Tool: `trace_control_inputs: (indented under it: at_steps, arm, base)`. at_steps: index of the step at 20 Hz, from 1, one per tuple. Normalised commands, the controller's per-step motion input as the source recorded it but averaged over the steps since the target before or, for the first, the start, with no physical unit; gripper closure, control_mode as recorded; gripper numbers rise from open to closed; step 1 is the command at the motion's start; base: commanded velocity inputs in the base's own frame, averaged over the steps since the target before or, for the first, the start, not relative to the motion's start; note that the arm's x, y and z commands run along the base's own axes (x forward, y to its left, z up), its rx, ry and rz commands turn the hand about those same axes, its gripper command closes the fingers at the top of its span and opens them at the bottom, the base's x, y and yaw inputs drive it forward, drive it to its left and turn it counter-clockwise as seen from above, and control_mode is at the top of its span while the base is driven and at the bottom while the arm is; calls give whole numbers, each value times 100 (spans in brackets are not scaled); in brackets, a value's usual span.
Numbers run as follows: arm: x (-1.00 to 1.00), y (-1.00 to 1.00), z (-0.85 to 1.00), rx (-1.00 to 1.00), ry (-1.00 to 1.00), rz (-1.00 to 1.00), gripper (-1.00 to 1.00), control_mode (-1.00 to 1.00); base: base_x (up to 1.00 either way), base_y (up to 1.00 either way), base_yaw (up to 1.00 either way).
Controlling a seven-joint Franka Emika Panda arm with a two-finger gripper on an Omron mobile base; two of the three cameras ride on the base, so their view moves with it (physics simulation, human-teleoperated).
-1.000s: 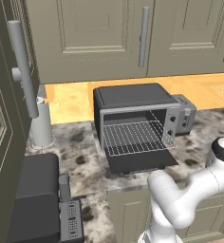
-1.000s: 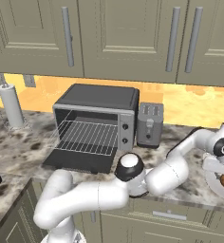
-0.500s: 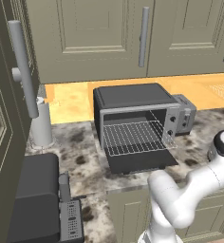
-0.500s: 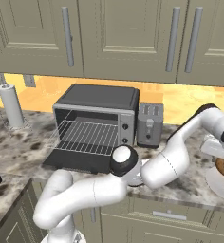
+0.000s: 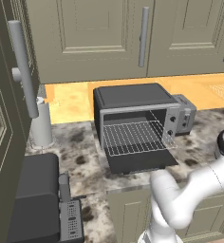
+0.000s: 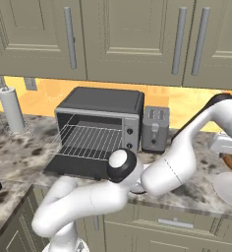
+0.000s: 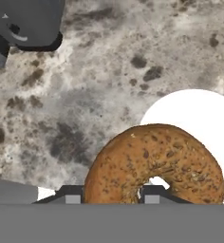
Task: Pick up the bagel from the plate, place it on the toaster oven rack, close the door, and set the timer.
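Pinching the bagel (image 7: 154, 163) through its rim, gripper (image 7: 112, 193) fingers clenched on it above the plate (image 7: 199, 114). Light, soft, crumbly; keep squeeze gentle.

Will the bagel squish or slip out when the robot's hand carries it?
The bagel looks crusty and seeded, so it probably keeps its ring shape. That rough crust likely helps the hand grip it. It seems light, small beside the plate.
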Motion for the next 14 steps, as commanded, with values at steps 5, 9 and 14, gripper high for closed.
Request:
trace_control_inputs:
  at_steps: [5,9,14]
  arm:
    - [-88,100,0,-51,-49,15,100,-100]
    - [-99,100,0,-59,-49,12,100,-100]
    - [-100,100,-9,-66,-46,9,100,-100]
  base:
    - [0,0,0]
    - [0,0,0]
    - [0,0,0]
